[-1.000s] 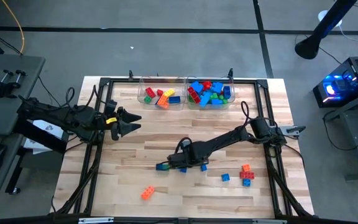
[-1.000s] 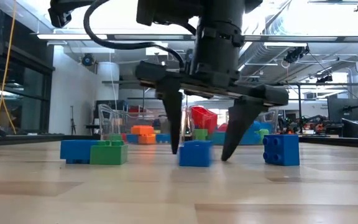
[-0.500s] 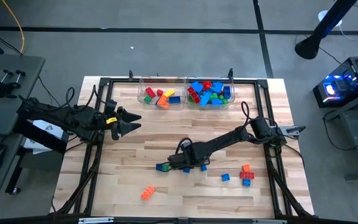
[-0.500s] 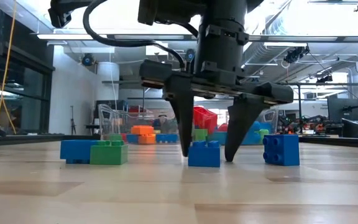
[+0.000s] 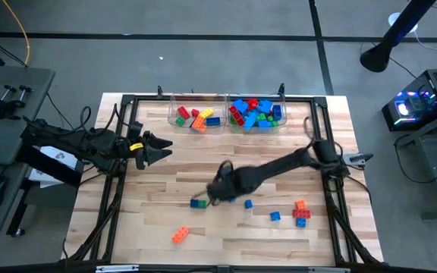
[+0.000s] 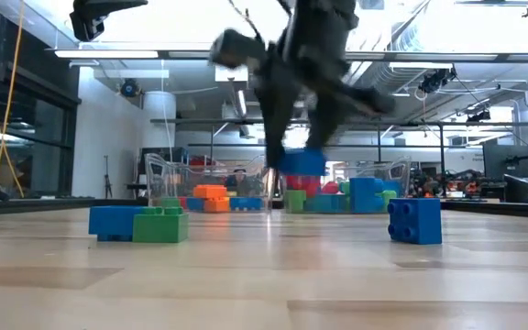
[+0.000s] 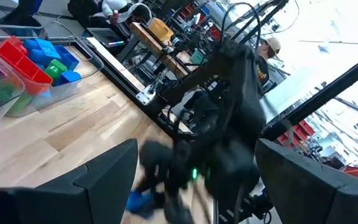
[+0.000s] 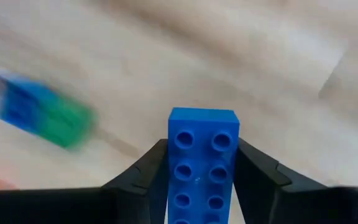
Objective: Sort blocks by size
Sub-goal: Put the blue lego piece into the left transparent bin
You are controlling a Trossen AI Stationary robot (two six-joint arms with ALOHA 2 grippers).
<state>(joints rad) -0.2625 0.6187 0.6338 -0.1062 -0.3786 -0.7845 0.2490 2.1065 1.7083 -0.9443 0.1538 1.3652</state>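
My right gripper (image 5: 217, 189) is over the middle of the table, shut on a blue studded brick (image 8: 201, 162). The low view shows that brick (image 6: 301, 162) well above the tabletop. A joined blue-and-green brick (image 5: 198, 203) lies flat on the wood just near-left of it and also shows in the low view (image 6: 140, 223). Small blue cubes (image 5: 249, 203) (image 5: 275, 216), an orange, red and blue stack (image 5: 300, 212) and an orange brick (image 5: 180, 235) lie on the table. My left gripper (image 5: 165, 149) waits open and empty at the table's left side. My right gripper pinches the blue brick between its two fingers, one on each long side (image 8: 174, 168). The fingers come from above, pointing down at a slant, and the studded top faces the wrist. The brick is lifted clear of the table.
Two clear bins stand at the far edge. The left one (image 5: 196, 117) holds red, orange, yellow and blue bricks, and the right one (image 5: 256, 114) holds mostly blue, green and red ones. A black frame (image 5: 127, 98) runs round the tabletop. A blue block (image 6: 415, 220) stands at the low view's right.
My right gripper has closed its open fingers onto the blue brick on the table. It then rose quickly with it and tipped, shifting a little toward the far side. The brick is now lifted clear of the wood. The other bricks have stayed put.
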